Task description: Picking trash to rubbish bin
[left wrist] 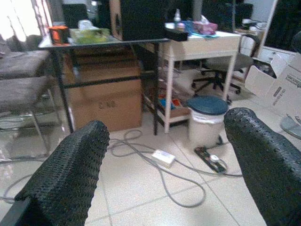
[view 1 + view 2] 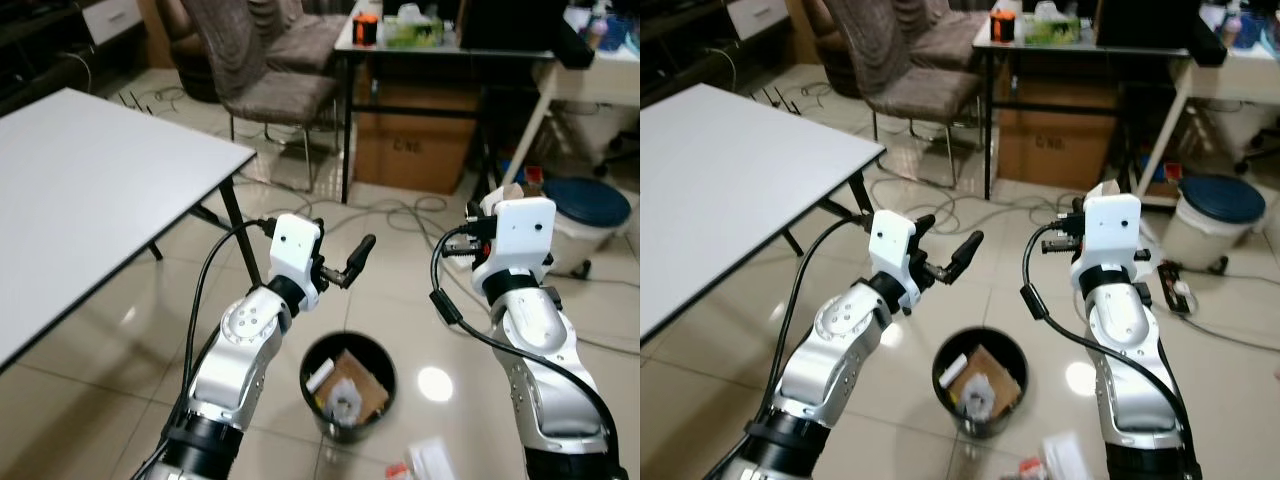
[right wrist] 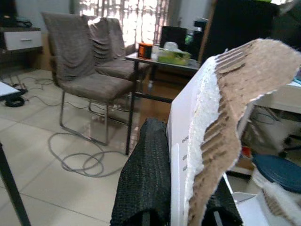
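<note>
A round black rubbish bin [image 2: 372,352] stands on the tiled floor between my two arms, holding cardboard and white scraps. My left gripper [image 2: 340,248] hovers above and left of the bin. It is open, and its fingers [image 1: 70,174] have nothing between them. My right gripper [image 3: 183,188] is raised above and right of the bin, shut on a torn piece of white-faced corrugated cardboard [image 3: 221,122]. The cardboard's tip [image 2: 1102,189] peeks out behind the white wrist block. White and red scraps [image 2: 428,461] lie on the floor just right of the bin.
A white table [image 2: 90,180] fills the left side, with its black leg [image 2: 240,235] close to my left arm. Grey chairs [image 2: 270,70], a black desk over a cardboard box [image 2: 412,145], a blue-lidded white bucket [image 2: 585,215] and loose cables [image 2: 400,215] lie ahead.
</note>
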Controlling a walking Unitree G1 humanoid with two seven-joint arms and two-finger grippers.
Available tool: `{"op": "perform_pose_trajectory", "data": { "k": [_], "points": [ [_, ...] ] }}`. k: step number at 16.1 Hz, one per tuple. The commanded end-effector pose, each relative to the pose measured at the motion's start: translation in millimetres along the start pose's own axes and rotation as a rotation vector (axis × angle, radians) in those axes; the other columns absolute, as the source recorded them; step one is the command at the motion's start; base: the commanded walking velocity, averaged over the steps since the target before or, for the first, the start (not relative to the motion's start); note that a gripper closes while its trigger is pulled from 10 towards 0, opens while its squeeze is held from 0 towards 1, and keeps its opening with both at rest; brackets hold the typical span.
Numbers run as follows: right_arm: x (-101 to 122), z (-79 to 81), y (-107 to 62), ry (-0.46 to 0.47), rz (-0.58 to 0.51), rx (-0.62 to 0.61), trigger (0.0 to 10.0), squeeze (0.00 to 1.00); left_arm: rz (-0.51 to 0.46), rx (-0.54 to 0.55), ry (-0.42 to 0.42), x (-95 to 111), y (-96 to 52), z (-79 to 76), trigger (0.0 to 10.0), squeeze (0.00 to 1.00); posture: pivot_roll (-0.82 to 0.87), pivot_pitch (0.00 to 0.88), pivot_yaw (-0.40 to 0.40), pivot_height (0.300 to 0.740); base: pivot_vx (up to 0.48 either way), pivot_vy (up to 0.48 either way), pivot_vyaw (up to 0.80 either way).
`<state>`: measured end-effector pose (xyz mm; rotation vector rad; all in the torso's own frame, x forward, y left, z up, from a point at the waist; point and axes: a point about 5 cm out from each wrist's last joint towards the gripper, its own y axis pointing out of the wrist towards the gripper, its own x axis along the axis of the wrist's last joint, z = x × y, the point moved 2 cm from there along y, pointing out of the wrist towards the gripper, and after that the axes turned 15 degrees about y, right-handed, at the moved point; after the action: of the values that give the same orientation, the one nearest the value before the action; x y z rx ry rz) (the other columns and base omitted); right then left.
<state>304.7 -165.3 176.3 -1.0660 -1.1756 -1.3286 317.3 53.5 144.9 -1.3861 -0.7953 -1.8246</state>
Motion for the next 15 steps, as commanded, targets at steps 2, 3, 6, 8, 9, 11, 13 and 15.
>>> {"op": "perform_pose_trajectory", "data": {
  "k": [2,3,6,8,9,11,13,15],
  "points": [
    [3.2,7.6,0.6,0.003,-0.017,0.022,10.0,0.00,0.004,0.016,0.019,-0.6,-3.4,7.9,10.0,0.00,-0.08,0.074,0.034,0.740,0.480,0.000,0.00],
    [3.2,7.6,0.6,0.003,-0.017,0.022,10.0,0.00,0.004,0.016,0.019,-0.6,-3.4,7.9,10.0,0.00,-0.08,0.074,0.034,0.740,0.480,0.000,0.00],
    [3.2,7.6,0.6,0.003,-0.017,0.022,10.0,0.00,0.004,0.016,0.019,-0.6,-3.4,7.9,10.0,0.00,-0.08,0.074,0.034,0.740,0.480,0.000,0.00],
    [3.2,7.6,0.6,0.003,-0.017,0.022,10.0,0.00,0.004,0.016,0.019,-0.6,-3.4,7.9,10.0,0.00,-0.08,0.074,0.034,0.740,0.480,0.000,0.00],
    [3.2,7.6,0.6,0.003,-0.017,0.022,10.0,0.00,0.004,0.016,0.019,-0.6,-3.4,7.9,10.0,0.00,-0.08,0.074,0.034,0.740,0.480,0.000,0.00],
    [3.2,7.6,0.6,0.003,-0.017,0.022,10.0,0.00,0.004,0.016,0.019,-0.6,-3.4,7.9,10.0,0.00,-0.08,0.074,0.034,0.740,0.480,0.000,0.00],
    [3.2,7.6,0.6,0.003,-0.017,0.022,10.0,0.00,0.004,0.016,0.019,-0.6,-3.4,7.9,10.0,0.00,-0.08,0.074,0.034,0.740,0.480,0.000,0.00],
    [3.1,7.7,0.8,0.003,-0.017,0.023,10.0,0.00,0.005,0.015,0.020,-0.7,-3.3,7.8,10.0,0.00,-0.08,0.072,0.033,0.740,0.480,0.000,0.00]
  ]
}}
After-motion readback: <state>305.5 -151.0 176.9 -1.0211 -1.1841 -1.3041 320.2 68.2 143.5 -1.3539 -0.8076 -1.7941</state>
